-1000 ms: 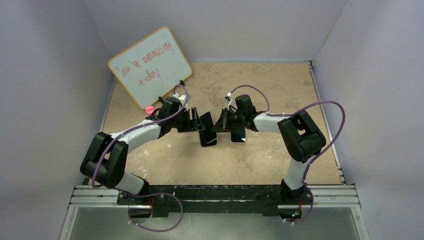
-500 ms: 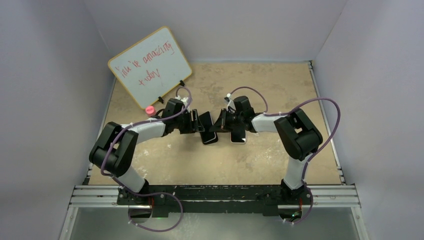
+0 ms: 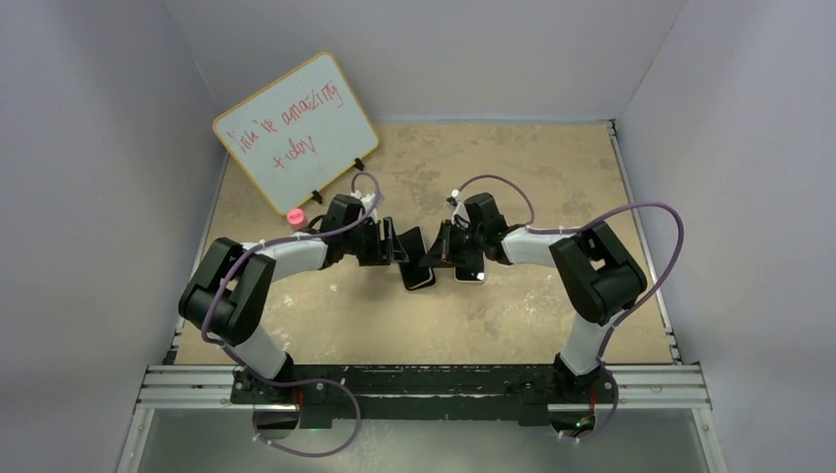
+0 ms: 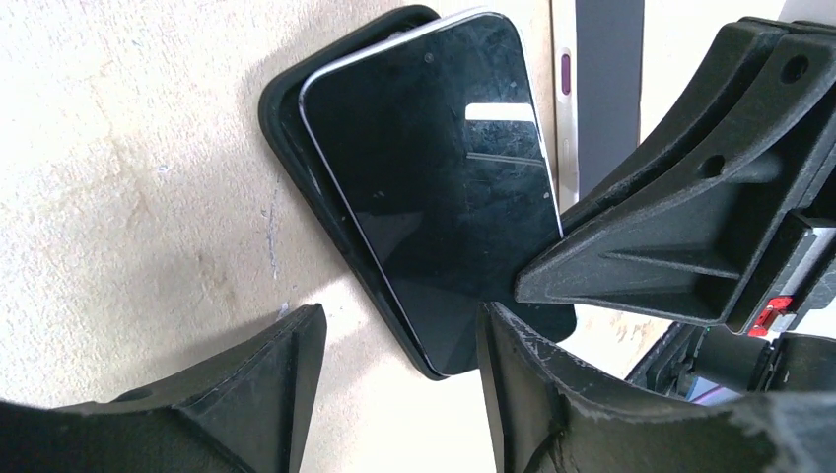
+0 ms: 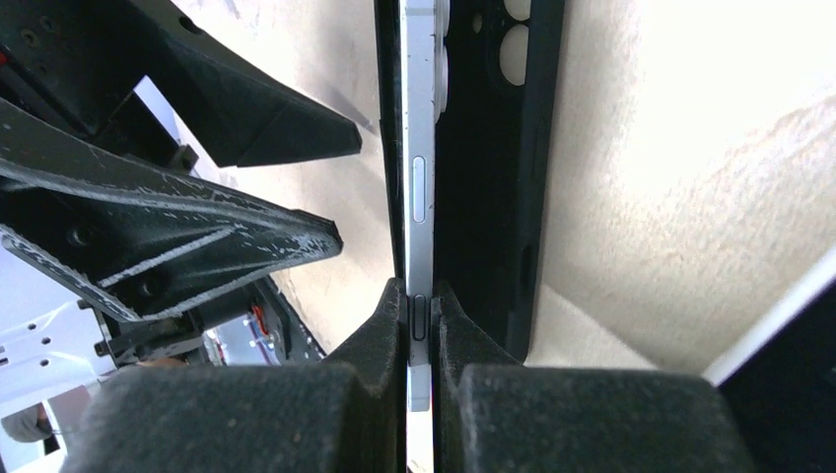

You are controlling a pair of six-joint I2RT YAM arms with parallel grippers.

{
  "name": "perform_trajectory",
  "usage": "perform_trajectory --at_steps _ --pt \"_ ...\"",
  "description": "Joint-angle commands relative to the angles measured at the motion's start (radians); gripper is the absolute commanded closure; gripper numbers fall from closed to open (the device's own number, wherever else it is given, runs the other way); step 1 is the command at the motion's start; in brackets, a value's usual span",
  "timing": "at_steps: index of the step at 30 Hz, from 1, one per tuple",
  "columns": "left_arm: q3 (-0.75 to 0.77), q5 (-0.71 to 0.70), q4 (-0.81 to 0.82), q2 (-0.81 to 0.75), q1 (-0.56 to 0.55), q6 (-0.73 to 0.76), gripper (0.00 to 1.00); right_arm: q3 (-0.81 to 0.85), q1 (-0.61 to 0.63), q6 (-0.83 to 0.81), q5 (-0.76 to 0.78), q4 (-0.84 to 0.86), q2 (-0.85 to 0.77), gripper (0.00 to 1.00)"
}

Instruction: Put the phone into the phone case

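Observation:
The phone (image 4: 434, 168), glossy black with a silvery rim, lies screen up and skewed across the matte black phone case (image 4: 281, 99), one long side raised. In the top view the phone (image 3: 419, 271) is at mid table between both grippers. My right gripper (image 5: 421, 315) is shut on the phone's silvery edge (image 5: 418, 197), with the case (image 5: 493, 197) just beside it. It also shows in the top view (image 3: 441, 251). My left gripper (image 4: 399, 394) is open, and its fingers straddle the near corner of phone and case. It also shows in the top view (image 3: 396, 246).
A second phone (image 3: 470, 268) lies flat just right of the pair, under the right wrist, and shows in the left wrist view (image 4: 603, 89). A whiteboard (image 3: 296, 133) leans at the back left with a pink cap (image 3: 294, 216) by its foot. Walls enclose three sides.
The left arm's elbow swung right and its gripper closed in on the phone's corner. The phone and case shifted slightly right. The right gripper kept its hold.

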Motion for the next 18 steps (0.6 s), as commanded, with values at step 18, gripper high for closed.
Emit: perform_trajectory --at_steps 18 --pt "-0.095 0.115 0.148 -0.001 0.007 -0.055 0.51 -0.099 0.123 0.042 0.050 -0.070 -0.049 1.00"
